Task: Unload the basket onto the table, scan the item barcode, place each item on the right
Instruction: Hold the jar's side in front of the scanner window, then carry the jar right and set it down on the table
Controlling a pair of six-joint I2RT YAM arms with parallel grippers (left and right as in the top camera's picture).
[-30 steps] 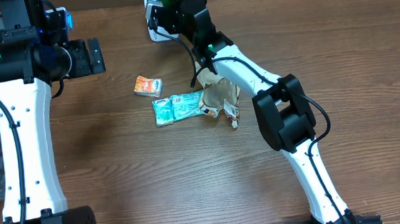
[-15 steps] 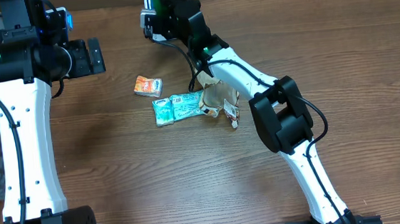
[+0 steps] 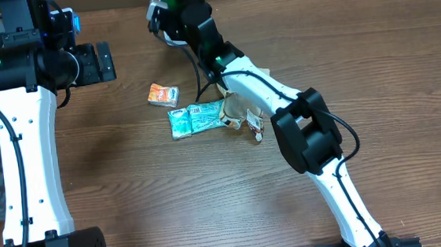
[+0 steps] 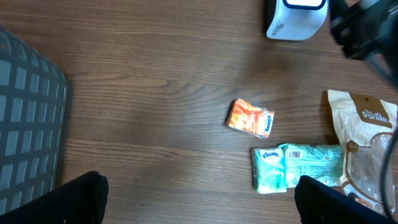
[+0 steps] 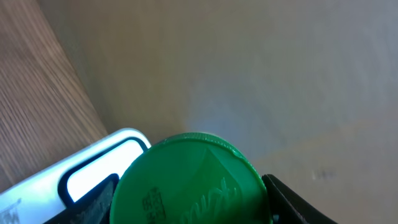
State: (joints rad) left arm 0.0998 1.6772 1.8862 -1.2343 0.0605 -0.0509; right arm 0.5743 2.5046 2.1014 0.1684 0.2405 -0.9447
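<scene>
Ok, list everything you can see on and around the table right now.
barcode scanner: one, white, far edge of table
green-lidded item: one, green, held over the scanner
snack packet: one, orange, mid-table
Kleenex tissue pack: one, teal, near side of the packet
pouch: one, brown, beside the tissue pack
basket: one, grey, left edge
table: one, brown wood
left gripper: one, black, open, empty
right gripper: one, black, gripping the green-lidded item

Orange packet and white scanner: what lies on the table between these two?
Nothing: the left wrist view shows only bare wooden table between the orange packet and the white scanner.
</scene>
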